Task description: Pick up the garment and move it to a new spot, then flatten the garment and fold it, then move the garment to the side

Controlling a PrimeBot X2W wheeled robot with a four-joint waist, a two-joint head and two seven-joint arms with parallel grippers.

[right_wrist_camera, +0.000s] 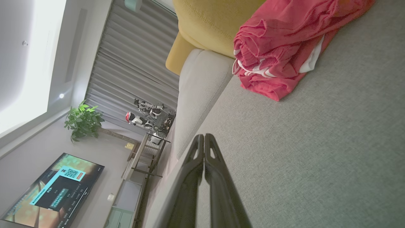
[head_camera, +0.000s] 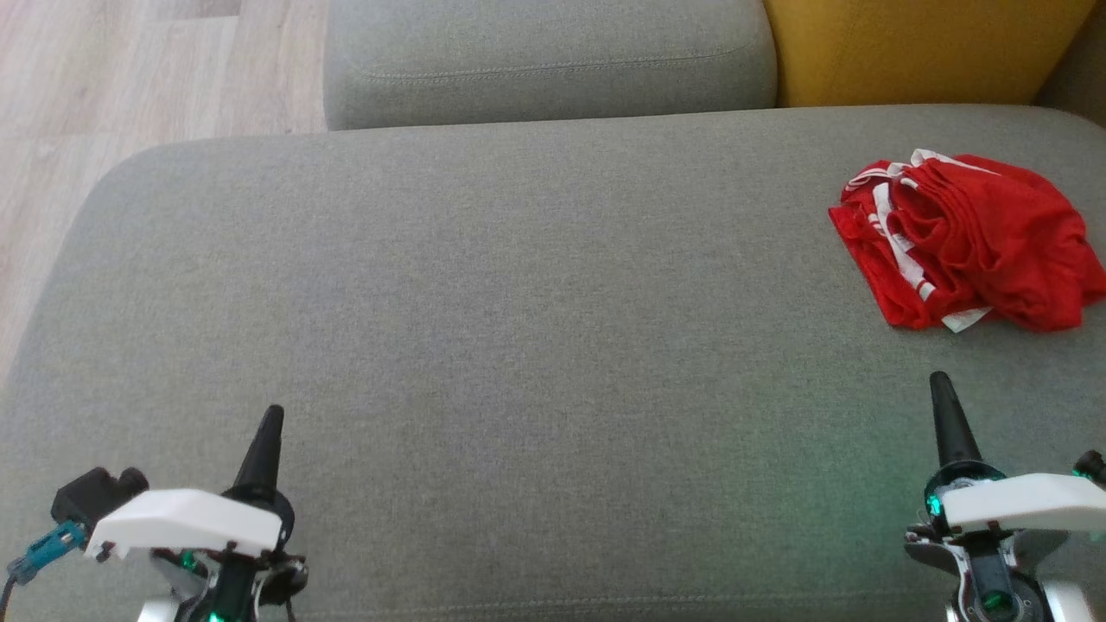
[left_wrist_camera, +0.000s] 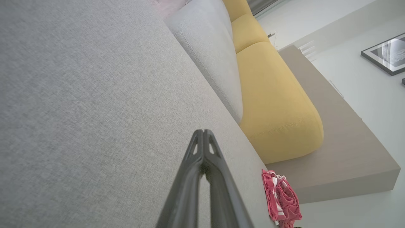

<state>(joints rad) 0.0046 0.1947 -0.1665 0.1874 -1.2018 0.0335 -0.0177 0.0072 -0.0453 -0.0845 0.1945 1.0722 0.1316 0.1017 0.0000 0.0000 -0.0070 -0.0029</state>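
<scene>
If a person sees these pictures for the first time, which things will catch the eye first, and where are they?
The crumpled red garment with white trim stands out most, lying at the far right of the grey sofa seat. Behind it sits a yellow cushion. The left gripper and the right gripper are shut near the seat's front edge, apart from the garment.

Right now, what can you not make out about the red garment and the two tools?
- Head view: red garment is bunched; its folds hide its kind.
- Right wrist view: top edge cuts the garment.
- Head view: bottom edge cuts the arms behind left tool and right tool.
- Right wrist view: television text too small.
</scene>
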